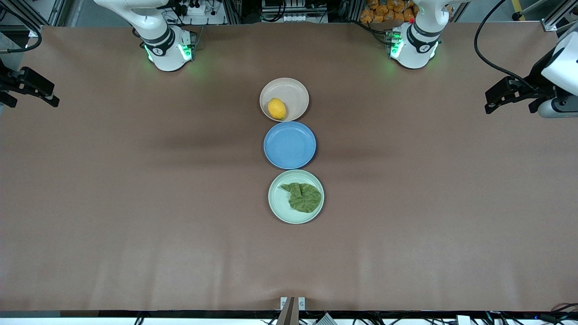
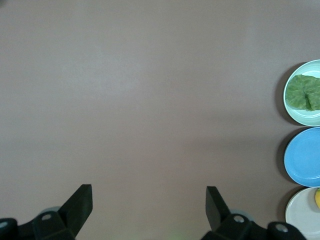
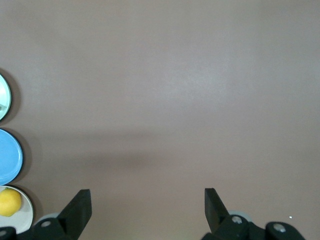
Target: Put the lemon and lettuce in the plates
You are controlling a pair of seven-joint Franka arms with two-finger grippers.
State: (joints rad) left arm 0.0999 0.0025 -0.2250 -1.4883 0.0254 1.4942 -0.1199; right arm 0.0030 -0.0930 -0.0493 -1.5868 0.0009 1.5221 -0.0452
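Note:
The yellow lemon (image 1: 277, 109) lies in the beige-pink plate (image 1: 294, 88), the plate nearest the robots' bases. The dark green lettuce (image 1: 305, 197) lies in the mint green plate (image 1: 276, 205), the plate nearest the front camera. My left gripper (image 1: 493, 102) is open and empty, up over the left arm's end of the table. My right gripper (image 1: 47, 94) is open and empty over the right arm's end. The left wrist view shows its open gripper (image 2: 149, 200) over bare table, with the lettuce (image 2: 304, 92) and lemon (image 2: 317, 198) far off. The right wrist view shows its open gripper (image 3: 147, 202) and the lemon (image 3: 9, 202).
A blue plate (image 1: 289, 145) with nothing on it sits between the two other plates, all three in a row at the table's middle. It also shows in the left wrist view (image 2: 304, 157) and the right wrist view (image 3: 7, 156). Brown table (image 1: 135, 189) spreads on both sides.

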